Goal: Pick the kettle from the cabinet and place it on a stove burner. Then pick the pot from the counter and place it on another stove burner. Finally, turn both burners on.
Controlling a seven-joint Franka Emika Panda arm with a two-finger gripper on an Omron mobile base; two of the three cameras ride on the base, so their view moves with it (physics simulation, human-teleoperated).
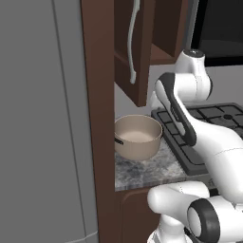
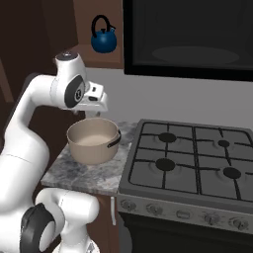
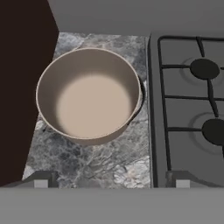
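Observation:
The dark-blue kettle (image 2: pixel 104 40) stands upright on the shelf of the open cabinet (image 2: pixel 106 60), whose door (image 1: pixel 122 33) hangs open with its whitish bar handle (image 1: pixel 133 42). Below it the beige pot (image 2: pixel 93 141) (image 3: pixel 89 94) (image 1: pixel 137 136) sits on the mottled counter (image 3: pixel 100 162), close to the stove's left edge. My gripper (image 3: pixel 111 180) (image 2: pixel 95 106) hangs above the pot, pointing down, open, with nothing between its fingertips (image 3: pixel 41 179). Black burners (image 2: pixel 167 137) (image 2: pixel 165 164) (image 3: pixel 204 68) lie under the grates to the right of the pot.
The grey steel stove (image 2: pixel 188 188) has a row of knobs (image 2: pixel 154 209) along its front. A dark microwave (image 2: pixel 188 34) hangs above it. A tall brown panel (image 1: pixel 97 118) and a grey wall (image 1: pixel 42 118) close off the left side.

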